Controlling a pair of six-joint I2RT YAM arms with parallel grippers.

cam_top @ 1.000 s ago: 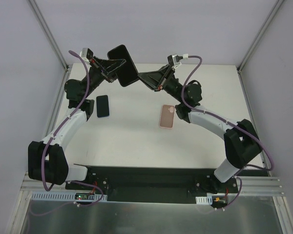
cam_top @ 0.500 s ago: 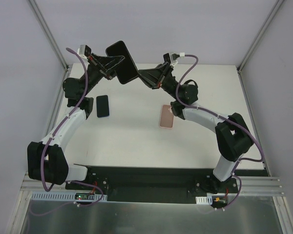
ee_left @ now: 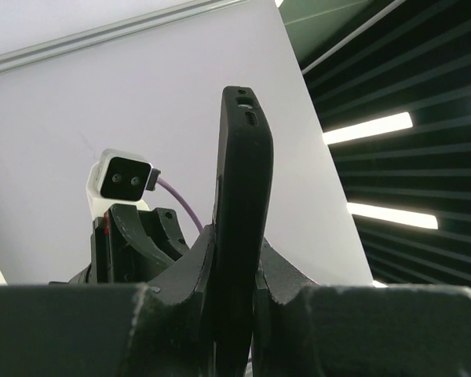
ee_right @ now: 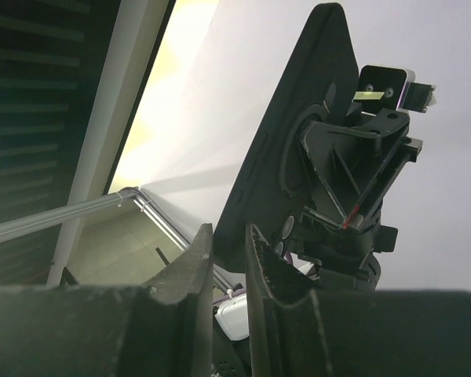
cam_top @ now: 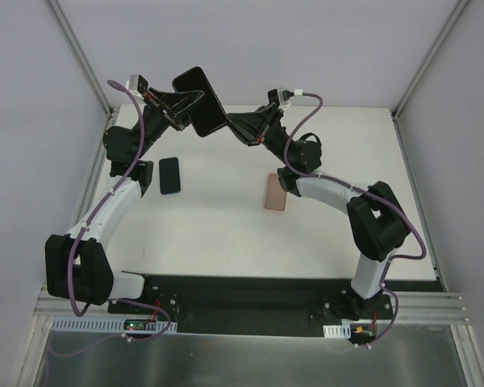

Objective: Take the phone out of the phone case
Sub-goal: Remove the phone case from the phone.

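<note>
A small black phone point(cam_top: 170, 175) lies flat on the table's left side. The pink phone case point(cam_top: 276, 192) lies apart from it, right of centre. High over the table's far edge my left gripper point(cam_top: 197, 101) point(ee_left: 237, 259) is shut on the middle of a larger black slab point(cam_top: 202, 87) point(ee_left: 245, 149), whose matte edge has port cutouts. The slab's back point(ee_right: 298, 102) shows a round ring and lenses. My right gripper point(cam_top: 230, 122) point(ee_right: 228, 236) sits at the slab's lower right corner, jaws a narrow gap apart. Whether the tips touch it is unclear.
White walls with metal corner posts point(cam_top: 85, 56) close in the white table point(cam_top: 226, 234) on three sides. The black base plate point(cam_top: 242, 302) carrying both arms runs along the near edge. Purple cables point(cam_top: 319, 113) loop off both wrists.
Both grippers and the black slab drifted slightly up and to the left together. The right arm stretched further in. The phone and pink case on the table did not move.
</note>
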